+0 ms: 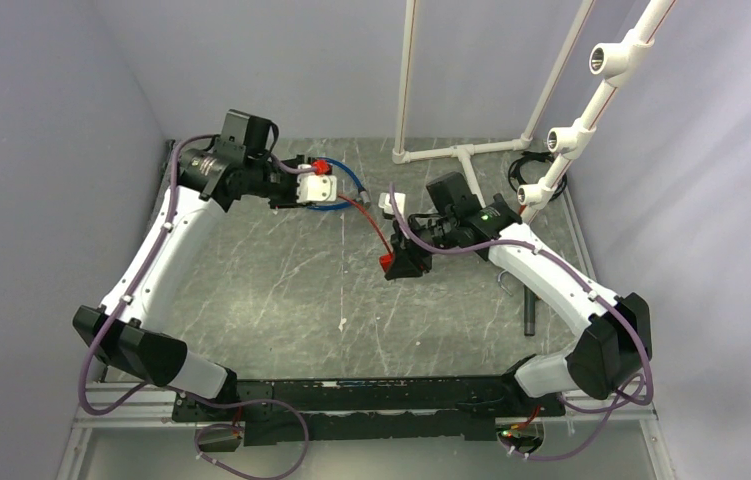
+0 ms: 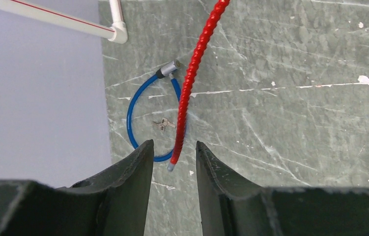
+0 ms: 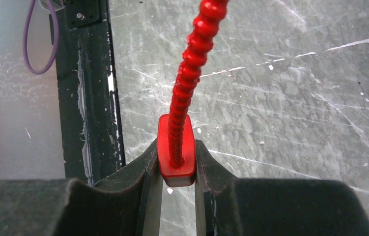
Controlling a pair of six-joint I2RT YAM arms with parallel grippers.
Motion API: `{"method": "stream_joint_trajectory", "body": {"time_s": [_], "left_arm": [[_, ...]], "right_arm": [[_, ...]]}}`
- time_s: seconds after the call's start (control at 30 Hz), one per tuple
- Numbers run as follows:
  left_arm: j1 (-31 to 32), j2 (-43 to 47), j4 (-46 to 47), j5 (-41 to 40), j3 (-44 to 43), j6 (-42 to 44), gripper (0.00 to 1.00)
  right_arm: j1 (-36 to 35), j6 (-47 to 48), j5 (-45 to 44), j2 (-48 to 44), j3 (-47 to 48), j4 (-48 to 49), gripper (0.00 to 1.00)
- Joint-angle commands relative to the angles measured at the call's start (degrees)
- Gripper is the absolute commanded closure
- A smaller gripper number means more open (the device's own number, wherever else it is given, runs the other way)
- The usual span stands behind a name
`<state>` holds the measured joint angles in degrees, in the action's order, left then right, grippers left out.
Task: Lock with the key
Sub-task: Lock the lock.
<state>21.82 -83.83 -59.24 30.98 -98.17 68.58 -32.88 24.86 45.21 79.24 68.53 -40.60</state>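
Key point(image 2: 162, 123) lies inside blue loop point(image 2: 128, 116), right hand point(image 3: 176, 146) gripping red lock point(image 3: 174, 169).

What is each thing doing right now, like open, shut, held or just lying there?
left gripper: open, holding nothing.
right gripper: shut on the red lock body.
red lock body: held, red cable coming out of it.
red cable: far end loose, not plugged in.
blue cable loop: lying flat on the table.
key: lying on the table inside the blue cable loop, untouched.
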Motion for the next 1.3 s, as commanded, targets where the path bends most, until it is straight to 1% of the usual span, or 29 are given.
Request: {"method": "stream_joint_trajectory", "body": {"time_s": [0.0,0.13,0.17,0.23,0.27,0.33,0.4,0.43,0.5,0.6,0.63,0.7,0.73,0.8,0.87,0.97,1.07,1.27], "left_arm": [[1.06,0.54,2.1,-0.72,1.72,2.09,0.61],[1.83,0.3,1.94,-1.39,1.93,2.4,0.72],[2.01,0.21,1.89,-1.47,1.86,2.24,0.78],[2.29,-0.04,1.73,-1.96,1.76,1.44,0.98],[2.42,-0.1,2.18,-2.43,1.86,0.3,1.0],[2.43,-0.17,3.94,-2.35,1.97,-4.39,1.0],[2.25,-0.68,5.92,-1.12,1.09,-13.69,1.0],[1.99,-0.86,6.64,0.57,0.39,-18.18,1.0],[1.21,-0.59,10.22,4.73,0.21,-29.98,1.0],[1.03,2.22,24.0,9.74,5.71,-51.86,1.0],[1.03,3.59,29.95,11.29,8.84,-59.27,1.0],[1.44,6.04,42.72,13.21,15.1,-73.54,1.0],[1.54,6.98,48.44,13.19,18.05,-79.59,1.0],[1.91,8.19,58.98,12.81,22.39,-88.02,1.0],[2.67,8.58,64.99,12.04,24.67,-92.19,1.0],[3.54,8.26,70.01,11.41,26.21,-96.11,1.0],[4.4,7.73,72.87,12.04,27.09,-99.21,1.0],[5.72,7.87,74.52,15.11,28.25,-101.03,1.0]], "right_arm": [[-0.59,-0.45,1.2,-0.22,2.88,3.01,1.0],[-0.74,-0.38,1.2,-0.26,2.79,2.73,1.0],[-0.76,-0.4,1.25,-0.27,2.75,2.8,1.0],[-0.77,-0.37,1.2,-0.33,2.66,3.08,1.0],[-0.78,-0.58,1.24,-0.34,2.62,3.42,1.0],[-0.57,-2.33,0.63,-0.47,2.3,5.29,1.0],[-0.23,-5.47,-0.64,-1.23,0.94,9.37,1.0],[0.06,-7.15,-1.08,-1.85,-0.07,12.44,1.0],[0.19,-10.91,-2.79,-3.2,-2.32,19.38,1.0],[0.36,-17.5,-5.19,-3.83,-4.64,29.46,1.0],[0.36,-20.29,-6.08,-3.58,-5.18,33.12,1.0],[0.36,-24.1,-6.86,-2.89,-5.59,37.26,1.0],[0.36,-25.61,-7.03,-2.49,-5.6,38.65,1.0],[0.36,-28.78,-6.86,-2.33,-5.96,41.72,1.0],[0.39,-30.86,-6.53,-2.56,-6.55,44.63,1.0],[0.36,-32.31,-6.08,-3.03,-7.3,46.74,1.0],[0.36,-32.08,-5.63,-3.04,-7.6,46.9,1.0],[0.31,-30.77,-5.66,-2.69,-6.88,45.75,1.0]]}}
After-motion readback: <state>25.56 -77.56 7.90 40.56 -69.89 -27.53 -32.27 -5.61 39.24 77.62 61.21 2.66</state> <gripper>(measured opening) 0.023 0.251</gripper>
